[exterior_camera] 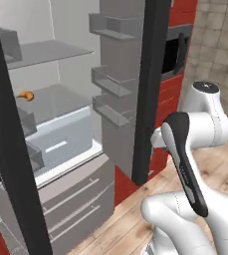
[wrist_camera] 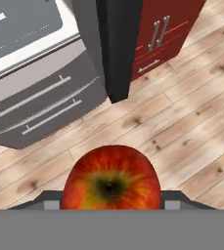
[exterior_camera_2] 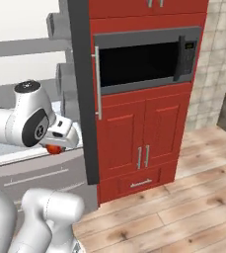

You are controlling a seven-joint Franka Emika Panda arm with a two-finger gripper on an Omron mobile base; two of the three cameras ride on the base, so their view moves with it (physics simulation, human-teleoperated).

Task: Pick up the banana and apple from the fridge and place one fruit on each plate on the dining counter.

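Observation:
In the hand view the apple (wrist_camera: 111,178), glossy red with a yellow-green centre, sits between the fingertips of my gripper (wrist_camera: 111,204), which is shut on it above the wooden floor. From the right base view the apple (exterior_camera_2: 54,149) peeks out red under the white hand, just in front of the fridge (exterior_camera_2: 80,99). The fridge (exterior_camera: 60,124) stands open, with pale shelves, a white drawer and silver lower drawers (wrist_camera: 35,102). The banana, the plates and the dining counter are out of view.
An orange-brown lumpy item (exterior_camera: 26,95) lies on a fridge shelf. The dark fridge door (exterior_camera: 148,89) stands open beside red cabinets (exterior_camera_2: 144,133) with a built-in microwave (exterior_camera_2: 144,62). Wooden floor (exterior_camera_2: 183,197) spreads to the right.

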